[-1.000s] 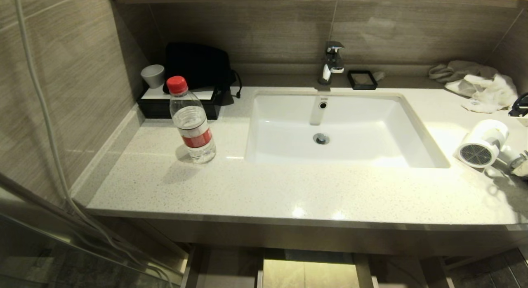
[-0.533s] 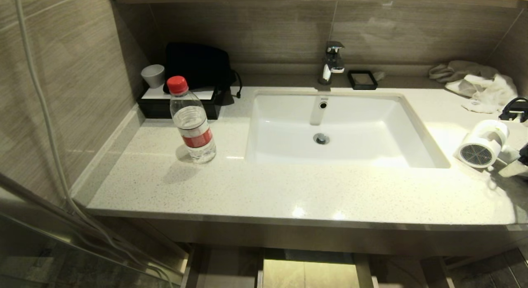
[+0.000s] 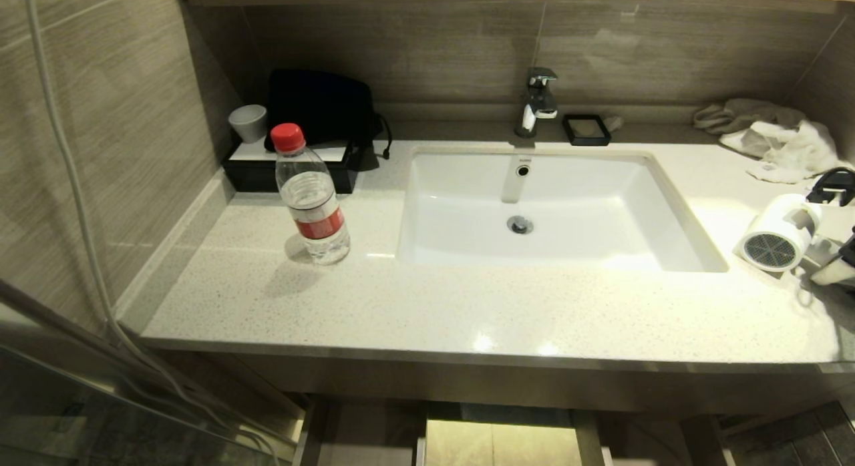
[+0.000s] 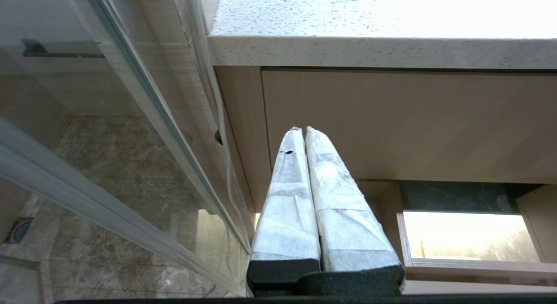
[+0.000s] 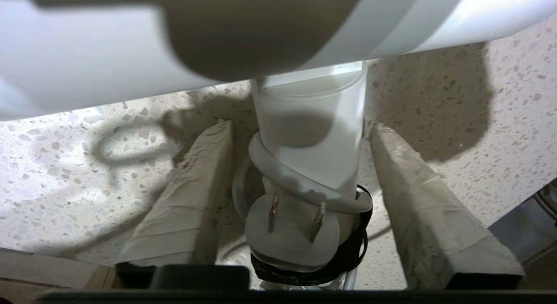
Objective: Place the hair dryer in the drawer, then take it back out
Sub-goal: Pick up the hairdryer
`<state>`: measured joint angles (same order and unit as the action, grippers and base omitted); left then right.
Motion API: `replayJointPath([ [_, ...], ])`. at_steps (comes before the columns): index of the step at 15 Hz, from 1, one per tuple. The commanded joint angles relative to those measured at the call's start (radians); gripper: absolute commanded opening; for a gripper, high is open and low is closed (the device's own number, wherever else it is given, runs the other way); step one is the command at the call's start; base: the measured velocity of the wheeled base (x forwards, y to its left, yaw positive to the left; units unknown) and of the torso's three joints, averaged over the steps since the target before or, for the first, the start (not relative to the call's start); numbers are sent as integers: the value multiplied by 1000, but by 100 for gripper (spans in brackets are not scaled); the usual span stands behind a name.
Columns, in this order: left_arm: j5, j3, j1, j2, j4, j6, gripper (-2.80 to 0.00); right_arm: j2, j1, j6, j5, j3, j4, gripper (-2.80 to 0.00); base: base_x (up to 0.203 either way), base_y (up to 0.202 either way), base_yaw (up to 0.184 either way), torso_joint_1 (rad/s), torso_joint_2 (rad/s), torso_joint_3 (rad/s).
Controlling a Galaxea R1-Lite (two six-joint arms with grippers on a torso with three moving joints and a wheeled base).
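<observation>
1. Right now the hair dryer [image 3: 778, 232] lies on its side at the far right of the countertop [image 3: 467, 306], just right of the sink [image 3: 554, 205], grey mesh grille facing the front edge.
2. Handle runs off toward the right edge; in the right wrist view the handle [image 5: 311, 138] has the white cord [image 5: 304, 188] wound round it and the plug [image 5: 291, 230] sits at its end, prongs out.
3. Right gripper [image 5: 300, 195] straddles that handle – one wrapped finger each side, jaws part open, a gap showing on both sides, so nothing is held yet.
4. Step in hand, as I read it: the first grasp, before the dryer goes to the drawer.
5. Drawer [image 3: 497, 439] shows below the counter's front edge – looks pulled open, pale inside.
6. Next move calls for closing squarely on the handle above the cord wrap; the smooth plastic could slip and the fat barrel makes it top-heavy.
7. Left gripper [image 4: 304, 138] parked low by the cabinet front, fingers pressed together, empty.
8. Bottle [image 3: 310, 195] well apart, no obstacle.
</observation>
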<state>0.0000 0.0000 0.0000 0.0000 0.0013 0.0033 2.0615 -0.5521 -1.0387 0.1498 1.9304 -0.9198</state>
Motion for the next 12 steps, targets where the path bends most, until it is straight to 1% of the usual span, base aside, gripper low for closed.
replayJointPath([
  [1,0,0,0,0,0,0,-280,9,0,-6,0,-1,2,-280,0,0,0,0,0,0],
  [6,0,0,0,0,0,0,-280,-47,0,-12,13,1,-6,-280,0,0,0,0,0,0],
  [9,0,0,0,0,0,0,-280,-118,0,-8,17,-10,-15,-280,0,0,0,0,0,0],
  [12,0,0,0,0,0,0,-280,-221,0,-3,16,-15,-56,-280,0,0,0,0,0,0],
])
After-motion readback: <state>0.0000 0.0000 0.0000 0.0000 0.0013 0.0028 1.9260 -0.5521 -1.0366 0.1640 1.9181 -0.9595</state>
